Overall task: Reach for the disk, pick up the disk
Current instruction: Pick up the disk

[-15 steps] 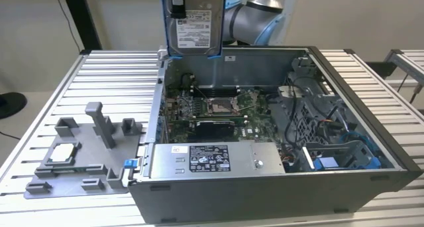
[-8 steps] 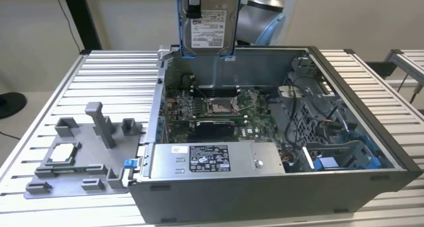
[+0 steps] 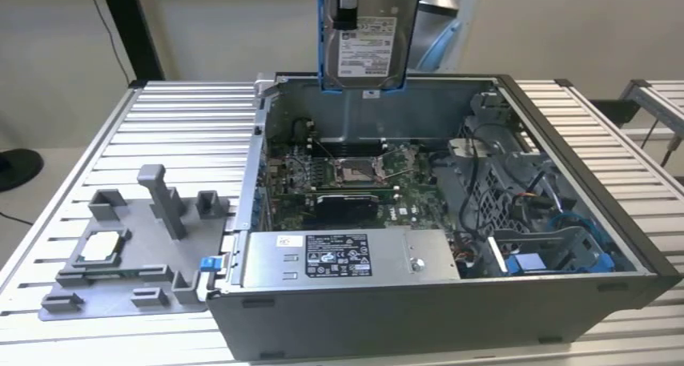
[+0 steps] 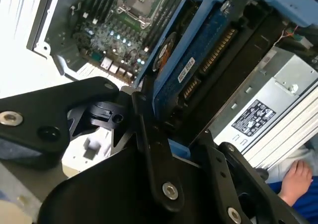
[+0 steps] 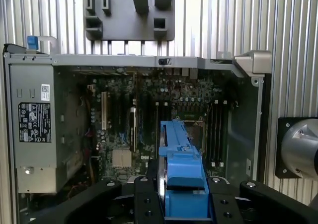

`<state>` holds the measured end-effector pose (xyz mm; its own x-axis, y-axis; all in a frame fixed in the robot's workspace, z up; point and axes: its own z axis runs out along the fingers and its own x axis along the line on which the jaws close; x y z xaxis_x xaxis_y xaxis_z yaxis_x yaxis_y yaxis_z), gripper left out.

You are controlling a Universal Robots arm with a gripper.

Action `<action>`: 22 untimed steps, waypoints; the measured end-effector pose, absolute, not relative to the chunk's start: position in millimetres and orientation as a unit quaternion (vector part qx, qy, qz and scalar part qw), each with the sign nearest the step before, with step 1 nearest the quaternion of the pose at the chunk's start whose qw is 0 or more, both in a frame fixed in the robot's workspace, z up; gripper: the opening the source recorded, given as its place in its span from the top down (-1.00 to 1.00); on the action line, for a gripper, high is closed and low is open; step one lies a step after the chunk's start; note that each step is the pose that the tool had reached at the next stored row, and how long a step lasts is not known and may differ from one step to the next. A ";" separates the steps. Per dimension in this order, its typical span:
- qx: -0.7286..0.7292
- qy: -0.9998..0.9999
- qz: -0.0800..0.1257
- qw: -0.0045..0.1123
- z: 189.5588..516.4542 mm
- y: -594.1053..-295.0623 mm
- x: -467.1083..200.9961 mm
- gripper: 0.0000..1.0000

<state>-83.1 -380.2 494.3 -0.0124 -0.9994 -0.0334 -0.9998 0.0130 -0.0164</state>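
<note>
Black pincer (image 5: 181, 204) clamped on the silver-grey metal disk in a blue plastic frame (image 3: 361, 46), held upright in the air above the open grey computer case (image 3: 598, 222) on the ribbed metal desk (image 3: 182, 126).

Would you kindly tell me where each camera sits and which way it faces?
Exterior view: off the arm, above the table, facing the open computer case; the pincer holds the disk upright over it.
First wrist view: on the arm, looking straight down into the case; black pincer links and the disk's blue frame show.
Second wrist view: on the arm, angled down along the clamped disk.
All share the disk and motherboard.
</note>
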 end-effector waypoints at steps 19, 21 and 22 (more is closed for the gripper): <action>-0.703 0.711 0.006 0.018 494.3 -380.2 -9.3 1.00; -0.703 0.711 0.006 0.018 494.3 -380.2 -1.9 1.00; -0.703 0.711 0.006 0.018 494.3 -380.2 1.8 1.00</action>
